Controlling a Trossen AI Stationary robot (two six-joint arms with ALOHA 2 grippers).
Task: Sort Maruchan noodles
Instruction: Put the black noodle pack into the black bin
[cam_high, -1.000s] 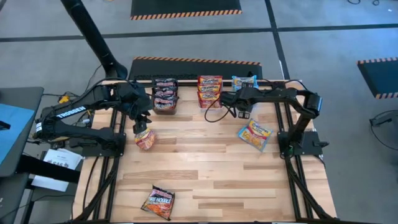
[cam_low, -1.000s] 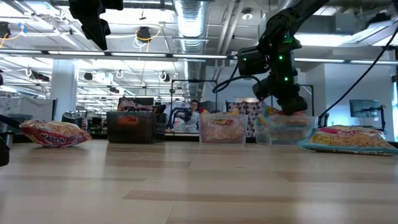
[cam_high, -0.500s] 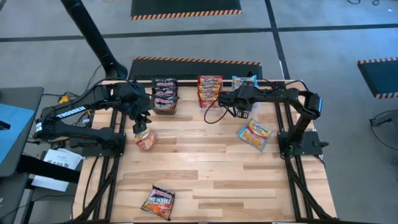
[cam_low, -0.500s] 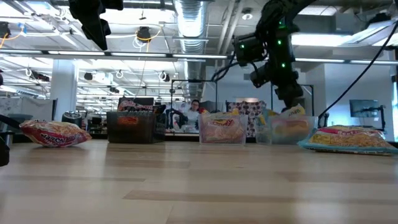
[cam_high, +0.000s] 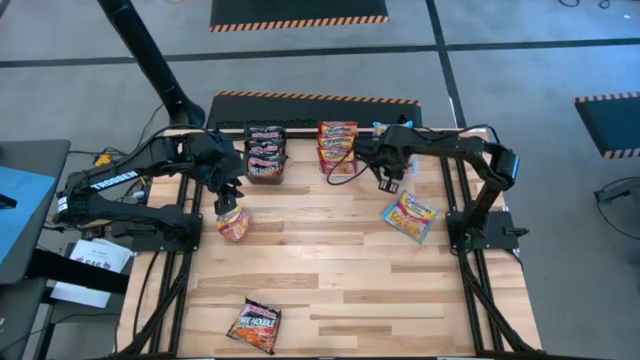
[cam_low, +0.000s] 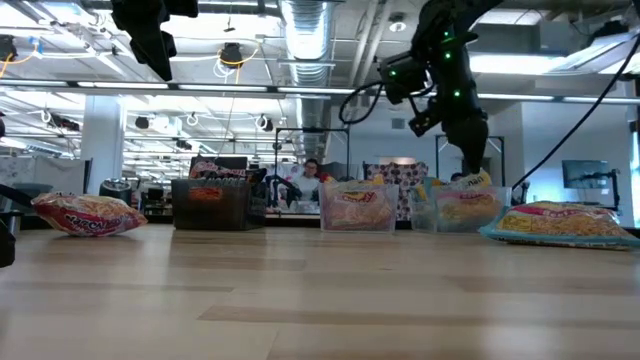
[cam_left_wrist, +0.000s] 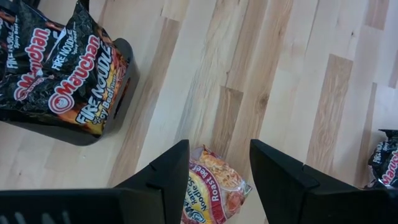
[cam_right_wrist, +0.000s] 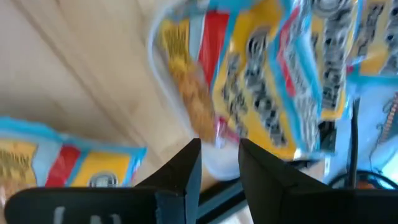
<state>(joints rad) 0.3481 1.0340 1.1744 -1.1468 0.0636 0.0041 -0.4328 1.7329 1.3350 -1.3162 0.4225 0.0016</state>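
Two dark arms work a wooden surface (cam_high: 330, 270) where Maruchan noodles are being sorted by colour into three bins at the far edge: a black bin (cam_high: 266, 152) of dark Fire Noodle packets, a clear bin (cam_high: 337, 146) of red-orange packets, and a clear bin (cam_high: 393, 131) of light blue-yellow packets, partly hidden under the right arm. The right claw (cam_high: 388, 178) hangs just in front of that last bin, its fingers a narrow gap apart with nothing between them in the right wrist view, a blue-yellow packet (cam_right_wrist: 273, 81) lying in the clear bin beyond them. The left claw (cam_high: 228, 205) hovers directly over a loose red-orange packet (cam_high: 235, 224), its fingers partly open and empty, the packet (cam_left_wrist: 211, 190) showing between them in the left wrist view. Two more packets wait on the surface: a light blue-yellow packet (cam_high: 409, 216) near the right arm's base, and a dark Fire Noodle packet (cam_high: 254, 324) well apart at the near edge. The risks look modest but real: the blue-yellow packets in the bin appear to sit high and tilted, so one could slide out over the rim, or the right arm could nudge the light bin as it moves off. On the left, slick, puffy plastic may squirt from a pinch taken off-centre, and the red-orange packet could be carried to the neighbouring black bin by mistake.
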